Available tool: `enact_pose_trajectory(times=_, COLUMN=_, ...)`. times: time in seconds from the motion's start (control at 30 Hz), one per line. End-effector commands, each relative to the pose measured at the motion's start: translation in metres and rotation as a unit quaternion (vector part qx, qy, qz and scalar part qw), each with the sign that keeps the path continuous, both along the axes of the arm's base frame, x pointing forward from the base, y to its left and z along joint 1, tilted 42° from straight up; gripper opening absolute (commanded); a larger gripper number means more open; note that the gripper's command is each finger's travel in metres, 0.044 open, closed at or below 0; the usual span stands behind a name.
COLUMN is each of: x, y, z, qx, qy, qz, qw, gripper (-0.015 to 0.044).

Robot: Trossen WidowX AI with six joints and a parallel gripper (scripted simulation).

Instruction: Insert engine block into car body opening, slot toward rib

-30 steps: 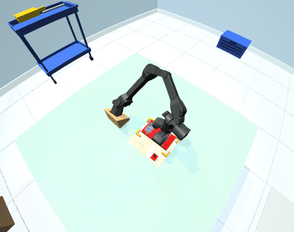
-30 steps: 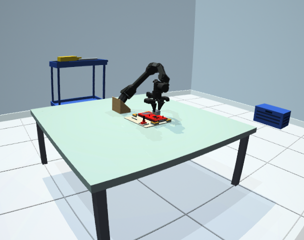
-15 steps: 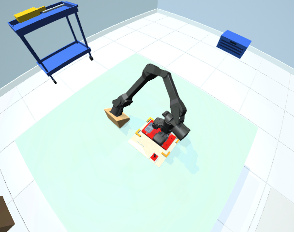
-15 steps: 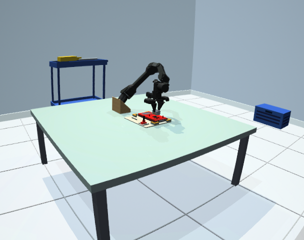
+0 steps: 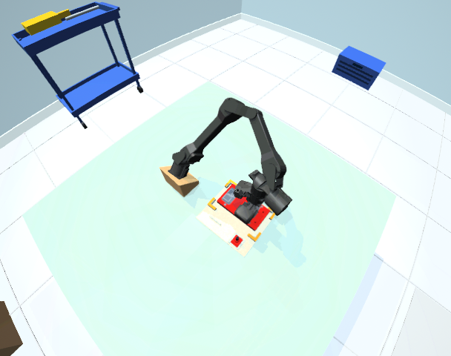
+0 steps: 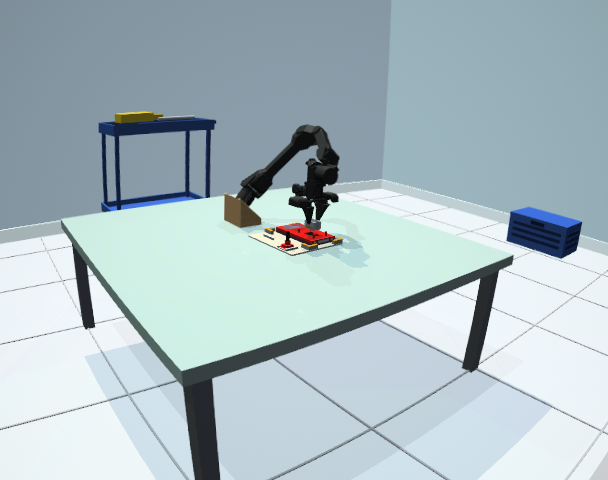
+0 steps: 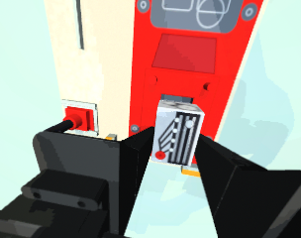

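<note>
The black arm [image 6: 281, 160] rises from a tan wedge-shaped base [image 6: 238, 212] on the pale green tabletop [image 6: 201, 289] and bends down over a cream board [image 5: 222, 224]. The hand [image 7: 172, 149] is clamped on the engine block [image 7: 177, 133], a small grey block with black stripes and a red dot on its upper face, one dark finger pressed against each of its sides.

The block hangs directly over the red car body [image 7: 190, 64], which lies flat on the board between orange corner brackets [image 5: 211, 203]. From the wrist view, a dark rectangular opening [image 7: 176, 97] shows just past the block's far edge; the block is above it, and I cannot tell whether it has entered the opening. From the exterior view, the fingertips sit close above the car body's top surface. The car body carries a grey windscreen panel [image 7: 200, 15] at its far end.

Beside the car body on the board sits a small red square fixture with a black knob [image 5: 236, 240].

Off the tabletop stand a blue cart [image 5: 116, 11] bearing a yellow object, a blue toolbox [image 5: 357, 67] by the wall, and a brown box [image 5: 1, 329] on the floor.
</note>
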State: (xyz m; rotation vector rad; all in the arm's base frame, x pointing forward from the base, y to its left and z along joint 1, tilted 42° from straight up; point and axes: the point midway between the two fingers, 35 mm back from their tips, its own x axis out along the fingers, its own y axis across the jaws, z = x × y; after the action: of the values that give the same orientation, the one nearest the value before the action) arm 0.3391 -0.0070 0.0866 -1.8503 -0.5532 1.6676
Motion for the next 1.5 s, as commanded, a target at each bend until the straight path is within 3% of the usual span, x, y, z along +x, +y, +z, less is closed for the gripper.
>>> enact_pose_trajectory(times=0.0, x=0.000, y=0.000, z=0.000, qx=0.003, qy=0.006, qz=-0.008, qw=1.000, gripper=0.0159)
enact_pose_trajectory(times=1.47, x=0.002, y=0.009, z=-0.010, qx=0.003, qy=0.004, qz=-0.007, qw=1.000, gripper=0.0159)
